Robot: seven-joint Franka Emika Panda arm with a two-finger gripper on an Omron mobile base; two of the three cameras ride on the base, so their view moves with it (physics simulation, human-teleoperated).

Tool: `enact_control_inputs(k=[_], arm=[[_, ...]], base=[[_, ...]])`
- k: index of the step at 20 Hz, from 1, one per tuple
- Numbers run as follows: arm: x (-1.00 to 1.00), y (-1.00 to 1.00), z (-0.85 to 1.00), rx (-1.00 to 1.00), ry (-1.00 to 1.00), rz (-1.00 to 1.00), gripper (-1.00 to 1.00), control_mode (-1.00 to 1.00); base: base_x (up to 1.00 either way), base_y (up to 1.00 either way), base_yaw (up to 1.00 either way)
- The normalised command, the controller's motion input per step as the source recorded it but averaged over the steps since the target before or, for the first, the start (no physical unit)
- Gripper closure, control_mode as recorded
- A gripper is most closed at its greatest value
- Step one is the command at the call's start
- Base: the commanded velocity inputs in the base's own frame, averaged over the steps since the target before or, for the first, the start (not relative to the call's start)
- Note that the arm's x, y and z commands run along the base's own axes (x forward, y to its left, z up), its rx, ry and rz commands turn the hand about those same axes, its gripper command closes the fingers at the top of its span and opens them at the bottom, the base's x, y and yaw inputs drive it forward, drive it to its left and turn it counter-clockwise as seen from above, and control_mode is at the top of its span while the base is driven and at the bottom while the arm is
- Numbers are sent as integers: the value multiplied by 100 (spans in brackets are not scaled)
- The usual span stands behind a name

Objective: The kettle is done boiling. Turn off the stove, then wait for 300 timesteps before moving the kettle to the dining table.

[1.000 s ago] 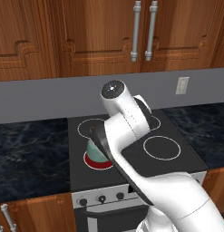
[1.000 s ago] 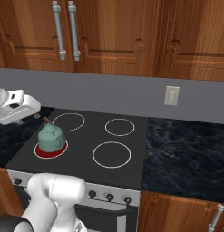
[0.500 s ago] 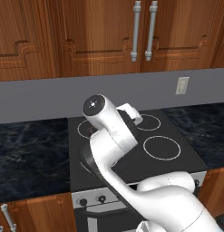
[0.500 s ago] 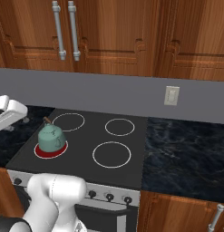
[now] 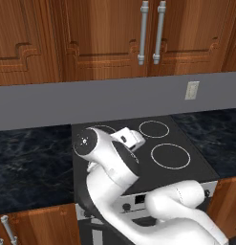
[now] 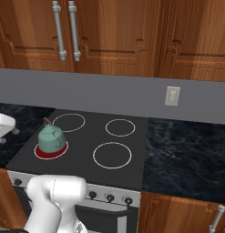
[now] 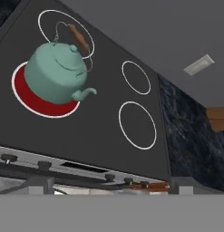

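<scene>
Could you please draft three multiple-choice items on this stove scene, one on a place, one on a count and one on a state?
1. Where does the kettle stand on the stove?
A. on the front-left burner
B. on the back-right burner
C. on the counter beside the wall outlet

2. How many ring burners does the cooktop have?
A. two
B. four
C. six

3. What state is the burner under the kettle in?
A. dark like the other burners
B. glowing red
C. covered by a pan

Answers:
1. A, as the right base view shows it on the near-left ring.
2. B, since three bare white rings plus the one under the kettle are visible.
3. B, because a red disc shows around the kettle's base in the hand view.
</scene>
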Motion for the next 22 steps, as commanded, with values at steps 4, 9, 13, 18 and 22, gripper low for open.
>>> enact_control_inputs(k=[4, 9, 13, 18, 22], arm=[[-36, 15, -32, -6, -9, 4, -100, -100], [-29, 5, -27, -5, -7, 7, -100, -100], [-22, 5, -29, -3, -1, 7, -100, -100], [-15, 6, -26, -9, 0, 6, -100, -100], [-16, 13, -28, -11, 0, 4, -100, -100]], base=[[0, 0, 0], [0, 0, 0], [0, 0, 0], [0, 0, 0], [0, 0, 0]])
